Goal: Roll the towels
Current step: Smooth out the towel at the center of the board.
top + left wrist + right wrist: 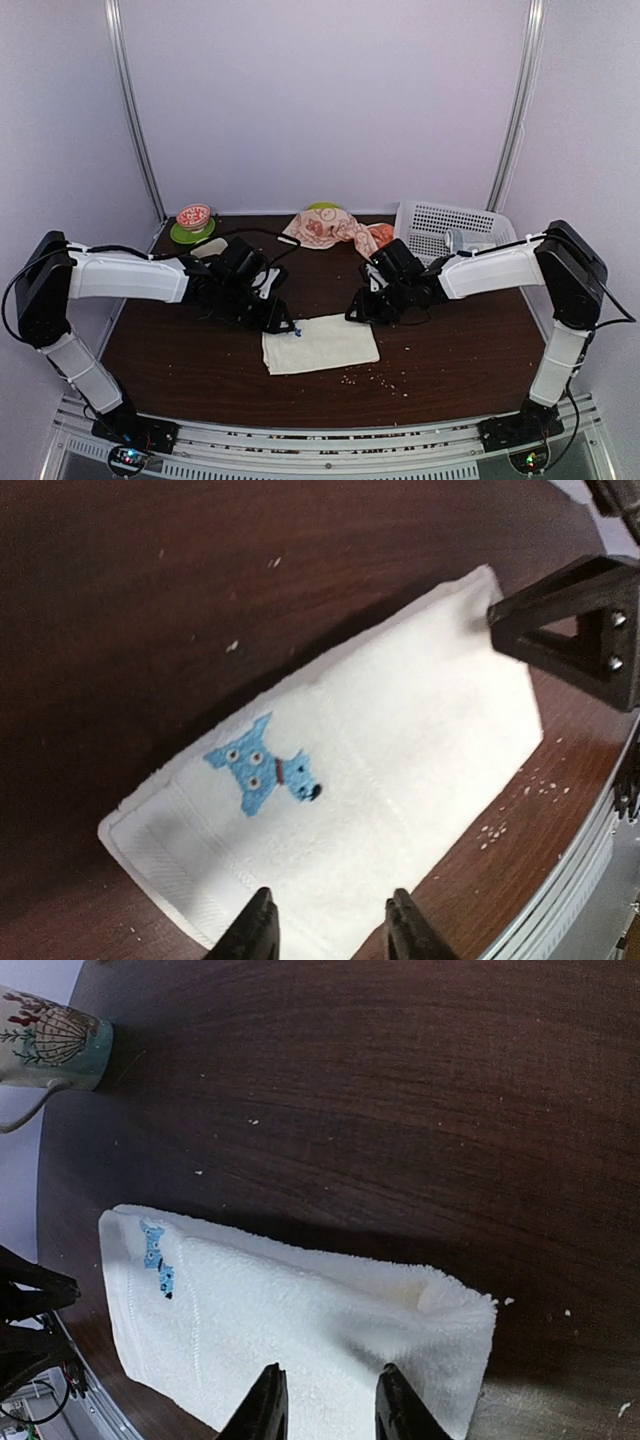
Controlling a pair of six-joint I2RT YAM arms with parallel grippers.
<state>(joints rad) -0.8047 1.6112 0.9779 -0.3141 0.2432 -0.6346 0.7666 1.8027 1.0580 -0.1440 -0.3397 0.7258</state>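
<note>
A plain cream-white soft cloth towel (320, 343) is laid flat and folded into a rectangle at the near middle of the dark brown wooden table (450, 350), between the two arms. Doubled layers are seen at one short end in the right wrist view. A small blue embroidered dog figure (265, 770) is stitched near its far left corner. The left gripper (285, 325) is placed at that corner. In its wrist view the fingers (255, 930) are seen apart at a moderate gap over the towel's edge, with cloth lying flat between them. Whether the tips touch the cloth cannot be told. The right gripper (358, 315) is placed at the far right corner, its fingers (265, 1405) likewise parted at a moderate gap above the folded end, nothing clamped. A crumpled peach-orange and cream printed cloth towel (335, 232) is heaped at the far middle of the table, well apart from the first, one end just beside a white perforated plastic basket (440, 218) at the far right. A red-and-white patterned round bowl (193, 214) is set on a green round saucer (180, 236) at the far left corner. Pale scattered crumbs (370, 378) are seen on the wood near the cream towel's near right side.
</note>
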